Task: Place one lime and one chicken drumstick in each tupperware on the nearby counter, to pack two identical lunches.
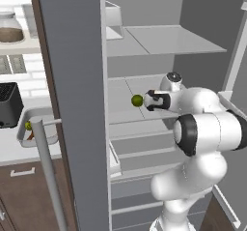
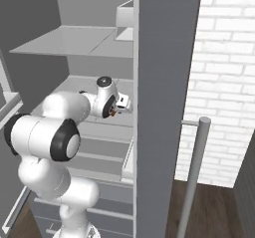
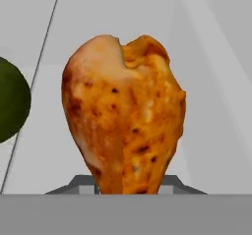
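Deep inside the open fridge, the gripper [image 1: 148,100] is clamped on the narrow end of a chicken drumstick [image 3: 124,116], probably so it can be carried out to the counter [image 1: 19,150]. A lime [image 1: 137,100] sits just beside it on the shelf. The fingertips themselves show on either side of the meat, and the fridge door [image 1: 75,104] cuts off only the right edge of the tupperware [image 1: 30,115] on the left.

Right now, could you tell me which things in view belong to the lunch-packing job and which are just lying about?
Part of the job:
- chicken drumstick, clamped in the gripper
- lime on the fridge shelf beside it
- tupperware on the counter, a lime already inside

Just lying about:
- jar on the wall shelf
- black appliance on the counter
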Controlling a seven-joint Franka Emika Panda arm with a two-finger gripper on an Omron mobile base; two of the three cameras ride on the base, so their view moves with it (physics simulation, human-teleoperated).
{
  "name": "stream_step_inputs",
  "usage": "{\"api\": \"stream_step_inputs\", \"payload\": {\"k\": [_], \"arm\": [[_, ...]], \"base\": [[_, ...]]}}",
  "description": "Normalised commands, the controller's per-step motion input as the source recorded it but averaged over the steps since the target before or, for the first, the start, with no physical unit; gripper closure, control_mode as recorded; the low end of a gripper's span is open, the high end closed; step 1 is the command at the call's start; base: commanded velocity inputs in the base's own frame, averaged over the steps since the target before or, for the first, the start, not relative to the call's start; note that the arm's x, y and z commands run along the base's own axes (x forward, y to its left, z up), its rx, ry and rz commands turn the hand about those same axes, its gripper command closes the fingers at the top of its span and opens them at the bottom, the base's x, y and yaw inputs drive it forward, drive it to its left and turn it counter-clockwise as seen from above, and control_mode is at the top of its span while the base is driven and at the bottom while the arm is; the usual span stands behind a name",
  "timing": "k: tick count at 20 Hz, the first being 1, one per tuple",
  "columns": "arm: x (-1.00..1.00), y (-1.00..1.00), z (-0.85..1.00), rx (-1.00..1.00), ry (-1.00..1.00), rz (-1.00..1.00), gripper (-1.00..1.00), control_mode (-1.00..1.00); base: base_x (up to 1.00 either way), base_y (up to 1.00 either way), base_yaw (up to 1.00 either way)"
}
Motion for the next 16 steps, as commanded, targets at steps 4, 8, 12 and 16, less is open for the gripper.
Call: {"api": "stream_step_inputs", "payload": {"k": [4, 8, 12, 16], "arm": [[-1.0, 0.0, 0.71, 0.0, -0.01, 0.04, 1.0, -1.0], [-1.0, -0.03, 0.59, 0.0, -0.04, 0.02, 1.0, -1.0], [-1.0, 0.0, 0.49, 0.0, -0.01, 0.02, 1.0, -1.0], [-1.0, 0.0, 0.84, 0.0, 0.0, 0.02, 1.0, -1.0]], "base": [[0.0, 0.0, 0.0], [0.0, 0.0, 0.0], [0.0, 0.0, 0.0], [0.0, 0.0, 0.0]]}}
